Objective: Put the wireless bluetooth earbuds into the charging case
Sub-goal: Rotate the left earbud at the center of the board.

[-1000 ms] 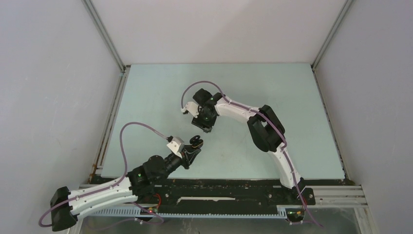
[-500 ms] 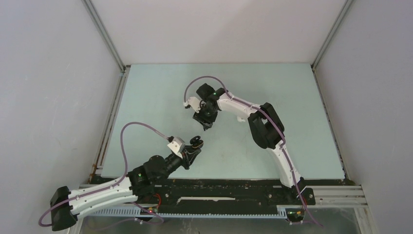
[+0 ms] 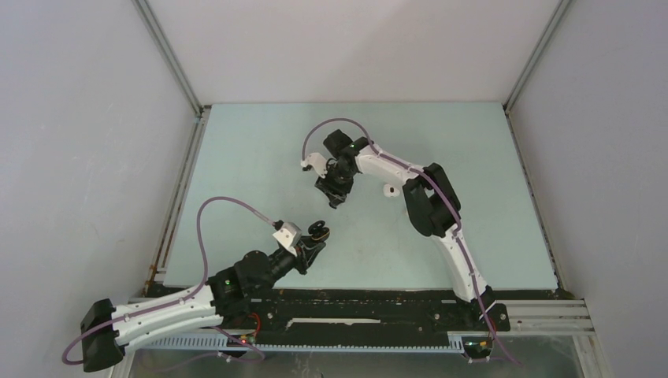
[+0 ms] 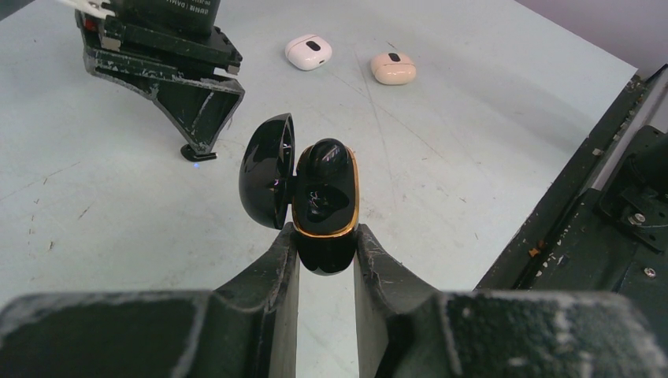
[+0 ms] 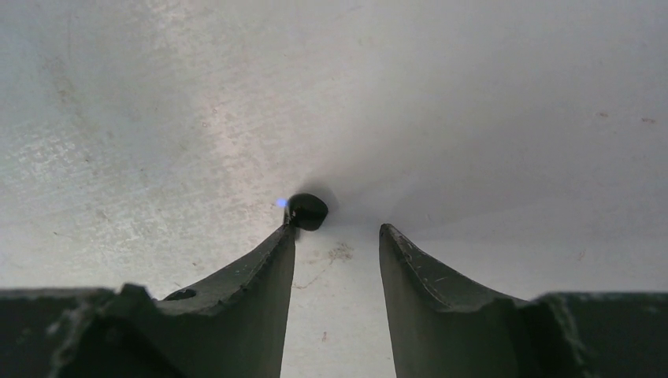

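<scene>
My left gripper [image 4: 324,233] is shut on the lower body of the charging case [image 4: 324,197], which is glossy black with a gold rim. Its lid [image 4: 266,181] hangs open to the left. From above, the case [image 3: 318,229] sits at my left gripper [image 3: 314,236], near the table's front. A tiny black earbud [image 5: 306,211] with a blue light lies on the table, touching the tip of the left finger of my right gripper [image 5: 337,230]. That gripper is open, pointing down at the table [image 3: 334,200]. The left wrist view shows the same earbud [image 4: 197,153] under the right gripper's fingers [image 4: 189,110].
A small white rounded piece [image 4: 308,52] and a beige one [image 4: 393,68] lie side by side on the table beyond the case. From above, the white piece [image 3: 389,190] shows beside the right forearm. The black base rail [image 4: 583,197] runs along the table's near edge.
The right wrist has swung back and to the right, uncovering the white piece, while its fingertips stayed low over the earbud and narrowed a little. The left arm and case held still.
</scene>
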